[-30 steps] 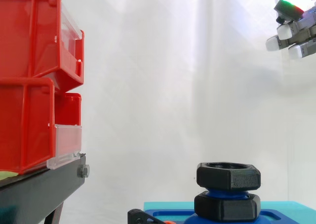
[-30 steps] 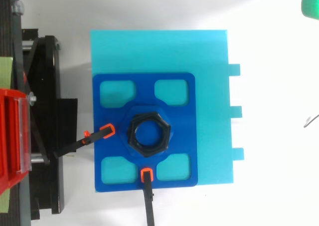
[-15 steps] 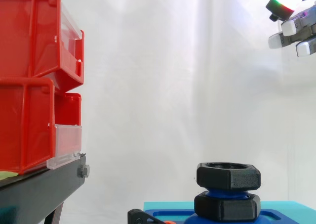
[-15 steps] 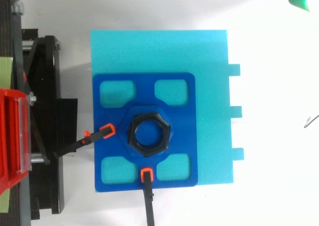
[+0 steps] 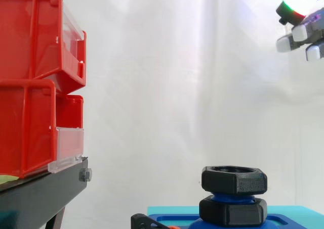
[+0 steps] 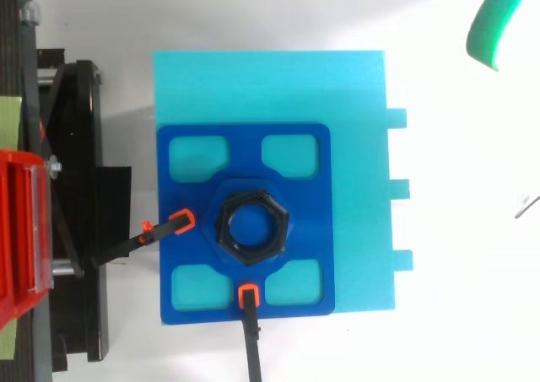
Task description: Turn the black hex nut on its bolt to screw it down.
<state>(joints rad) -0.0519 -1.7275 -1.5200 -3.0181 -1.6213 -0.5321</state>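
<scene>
Hand (image 5: pixel 299 33): released, fingers apart and holding nothing, high above and well apart from the work, beyond the cyan base's (image 6: pixel 359 146) right edge.

Task item: upper black hex nut (image 5: pixel 234 179) sits high on the blue bolt (image 5: pixel 233 197), at the centre of the blue plate (image 6: pixel 304 222).

Risks, as judged:
- a tilted descent could cross-thread the nut;
- pads gripping the lower nut (image 5: pixel 233 212) instead would turn nothing;
- a side push could shift the plate under its clamps.

Count: one hand, two nuts, one bolt, two orange-tipped clamps (image 6: pixel 180 222), at least two red bins (image 5: pixel 30 37).
</scene>
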